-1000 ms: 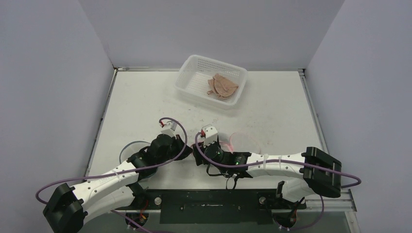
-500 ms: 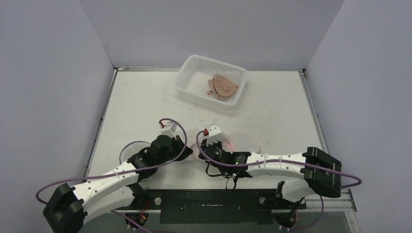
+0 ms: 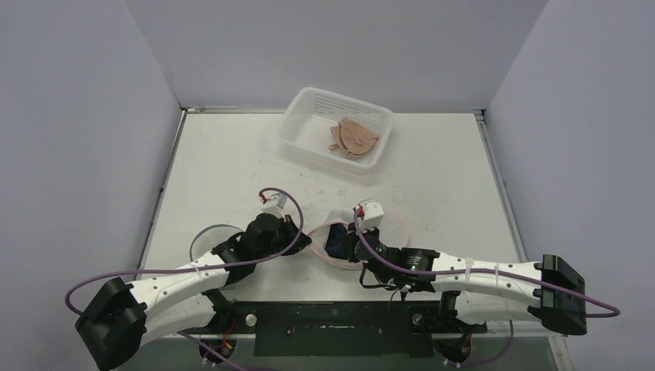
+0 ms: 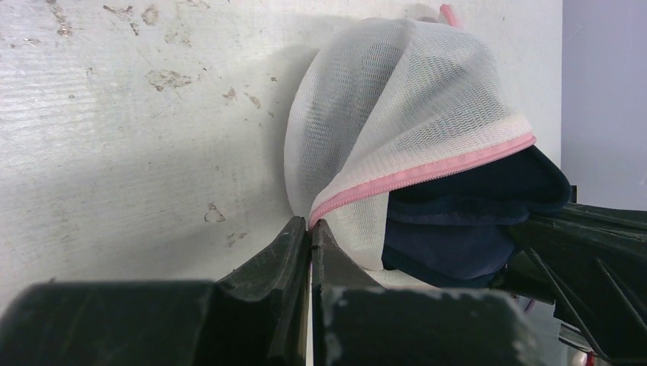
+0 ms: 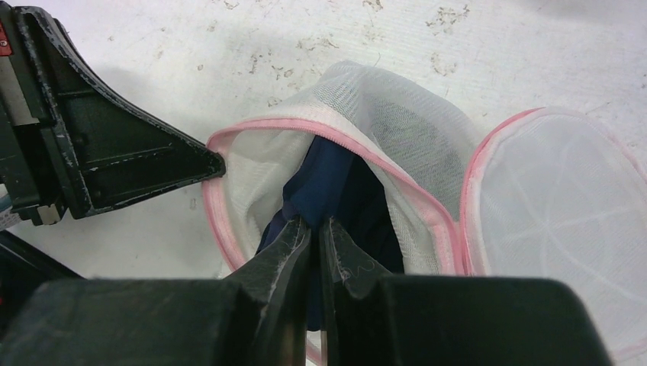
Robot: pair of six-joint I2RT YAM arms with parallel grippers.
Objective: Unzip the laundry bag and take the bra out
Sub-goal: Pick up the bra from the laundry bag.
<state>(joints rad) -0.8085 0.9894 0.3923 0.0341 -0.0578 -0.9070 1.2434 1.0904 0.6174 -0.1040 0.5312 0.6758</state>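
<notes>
Hidden: most of the bra (image 5: 336, 191) sits inside the mesh or behind the right arm's fingers (cups and straps cannot be told apart).
Bra: navy, bunched, poking from the bag's mouth.
Laundry bag (image 4: 381, 99): white mesh, pink zip edging, unzipped and gaping.
Location: near edge of the table (image 3: 232, 162), between both grippers.
Orientation: mouth faces the right gripper (image 5: 314, 225); long axis roughly left to right.
Left gripper (image 4: 310, 225): closed, pinching the pink edging.
Right gripper: closed on navy fabric.
Beside: round mesh panel (image 5: 549, 229), pink-rimmed, flat; join unclear.
Far: white basket (image 3: 305, 116), beige garment (image 3: 354, 135) inside.
</notes>
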